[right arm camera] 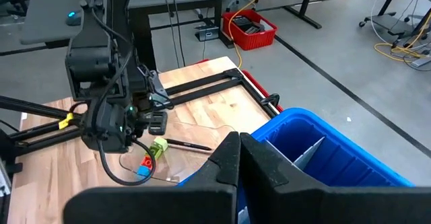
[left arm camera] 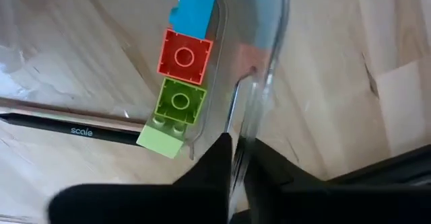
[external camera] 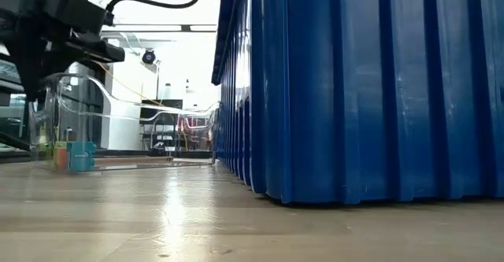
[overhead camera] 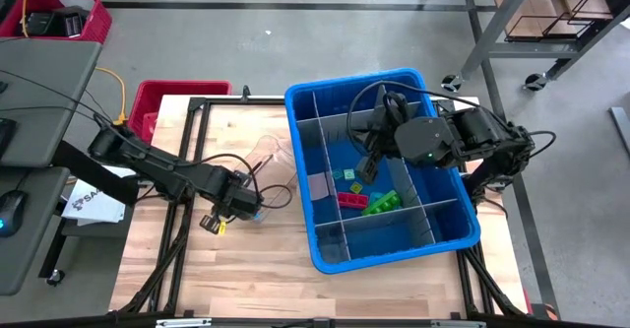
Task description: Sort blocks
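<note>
A clear plastic container (overhead camera: pixel 271 165) lies on the wooden table, left of the blue bin (overhead camera: pixel 300 101). Inside it, a row of blocks: blue (left arm camera: pixel 195 5), red (left arm camera: pixel 184 52), green (left arm camera: pixel 180 101) and light green (left arm camera: pixel 161 138). My left gripper (left arm camera: pixel 236 143) points down at the container's near side, shut on its clear wall. More blocks lie in the bin: teal (overhead camera: pixel 346 177), red (overhead camera: pixel 351 199) and green (overhead camera: pixel 382 204). My right gripper (right arm camera: pixel 240 143) hangs shut above the bin, with nothing in it. My left gripper pinches the container's thin clear wall (left arm camera: pixel 234 116) between its two fingers, coming from above and pointing down. The container rests on the table. How far back the wall reaches between the fingers does not show.
Grey divider panels (overhead camera: pixel 340 121) split the bin into compartments. A black pen (left arm camera: pixel 67 126) lies inside the clear container. A red basket (overhead camera: pixel 157 97) stands off the table's far left corner. Bare wood stretches along the table's near edge.
</note>
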### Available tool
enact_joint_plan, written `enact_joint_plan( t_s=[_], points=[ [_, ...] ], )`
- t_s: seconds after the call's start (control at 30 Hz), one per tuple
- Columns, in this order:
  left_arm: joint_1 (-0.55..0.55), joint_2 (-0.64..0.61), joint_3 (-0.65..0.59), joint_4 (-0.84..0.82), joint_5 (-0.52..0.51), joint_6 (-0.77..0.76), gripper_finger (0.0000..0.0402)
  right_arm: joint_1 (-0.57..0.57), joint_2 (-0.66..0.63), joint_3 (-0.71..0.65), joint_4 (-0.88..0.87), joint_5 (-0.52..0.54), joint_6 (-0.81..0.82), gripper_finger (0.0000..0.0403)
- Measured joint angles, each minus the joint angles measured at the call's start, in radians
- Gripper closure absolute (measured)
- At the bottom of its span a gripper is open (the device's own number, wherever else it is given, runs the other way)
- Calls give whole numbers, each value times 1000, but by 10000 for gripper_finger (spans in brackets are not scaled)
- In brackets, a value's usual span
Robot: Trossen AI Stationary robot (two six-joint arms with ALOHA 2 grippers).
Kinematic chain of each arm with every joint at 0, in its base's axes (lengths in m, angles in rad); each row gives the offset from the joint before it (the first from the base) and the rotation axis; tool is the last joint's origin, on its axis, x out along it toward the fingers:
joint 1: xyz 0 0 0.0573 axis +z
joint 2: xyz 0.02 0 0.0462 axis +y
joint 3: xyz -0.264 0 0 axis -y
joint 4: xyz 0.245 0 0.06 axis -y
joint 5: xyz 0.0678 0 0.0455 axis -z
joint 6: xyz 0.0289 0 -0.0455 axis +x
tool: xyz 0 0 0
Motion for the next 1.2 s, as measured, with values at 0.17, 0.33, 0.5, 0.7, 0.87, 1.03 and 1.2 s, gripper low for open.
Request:
enact_joint_plan(
  t_s=[0.17, 0.33, 0.5, 0.7, 0.87, 1.03, 1.2],
  points=[
    [-3, -16, 51, -110, 78, -50, 396, 0, 0, 0, -1, -1, -1, 403],
    [-5, -59, 161, -249, 227, -55, 398, 0, 0, 0, -2, -1, -6, 403],
    [-5, -101, 263, -335, 302, -29, 399, 0, 0, 0, -3, -2, -8, 403],
    [15, -116, 285, -347, 412, -68, 400, 0, 0, 0, -6, 1, -7, 403],
    [35, -117, 286, -349, 536, -94, 401, 0, 0, 0, -6, 1, -7, 403],
    [36, -117, 276, -319, 438, -77, 401, 0, 0, 0, -6, 1, -5, 403],
    [35, -114, 201, -227, 402, -82, 401, 0, 0, 0, -5, 1, 0, 403]
  ],
)
